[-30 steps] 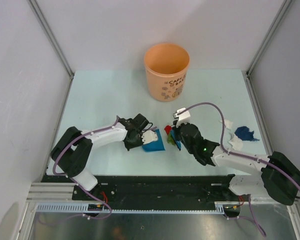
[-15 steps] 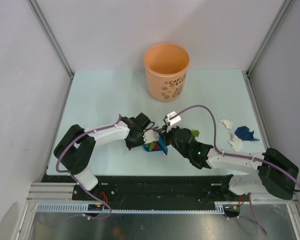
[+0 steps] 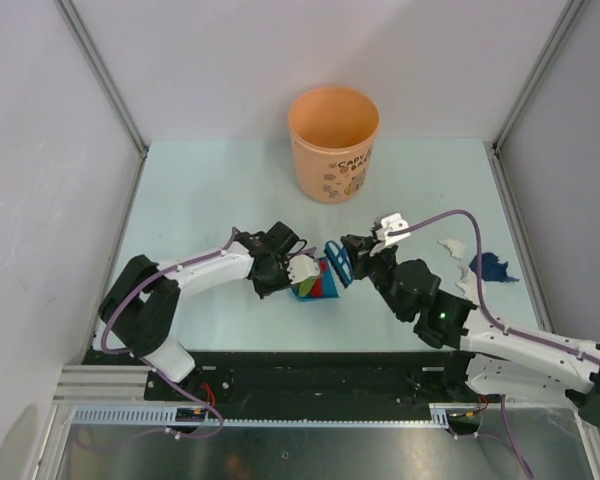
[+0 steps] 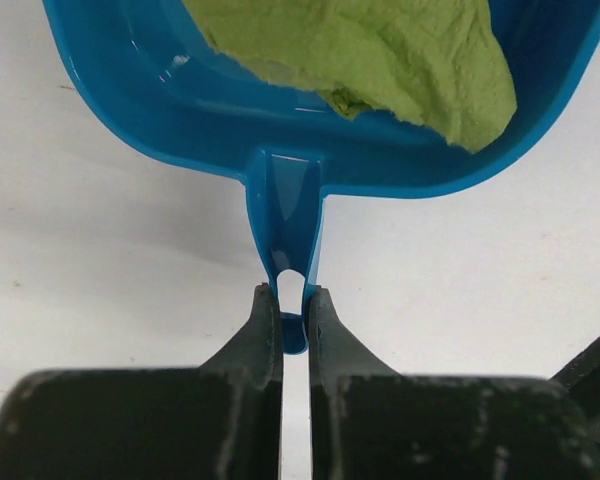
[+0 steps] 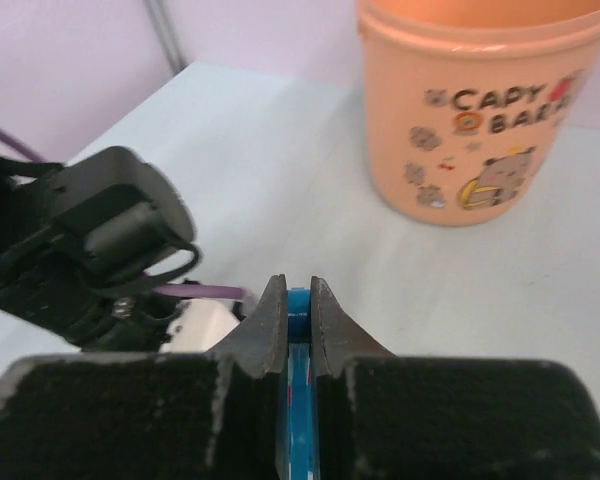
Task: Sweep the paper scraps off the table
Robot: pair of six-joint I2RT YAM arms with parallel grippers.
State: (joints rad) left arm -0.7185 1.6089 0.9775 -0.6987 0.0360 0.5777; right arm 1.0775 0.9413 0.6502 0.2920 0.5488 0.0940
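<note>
On the table (image 3: pixel 200 190), my left gripper (image 3: pixel 290 276) is shut on the handle of a blue dustpan (image 3: pixel 316 284). Red and green paper scraps (image 3: pixel 320 281) lie in the pan. The left wrist view shows the fingers pinching the thin handle (image 4: pixel 285 225), with a crumpled green scrap (image 4: pixel 380 50) in the pan (image 4: pixel 120 70). My right gripper (image 3: pixel 356 258) is shut on a small blue brush (image 3: pixel 337 262), just right of the pan. In the right wrist view the brush handle (image 5: pixel 299 300) sits between the fingers. White scraps (image 3: pixel 451 244) and a blue scrap (image 3: pixel 490 266) lie at the right.
An orange bucket (image 3: pixel 333 143) stands at the back centre, also in the right wrist view as the bucket (image 5: pixel 470 110). Grey walls with metal posts close in the table. A black and metal rail (image 3: pixel 310 375) runs along the near edge. Another white scrap (image 3: pixel 468 287) lies near the right arm.
The right arm pushed the brush left against the dustpan, then lifted the brush. The red and green scraps moved from beside the pan into it. The left gripper held the pan in place.
</note>
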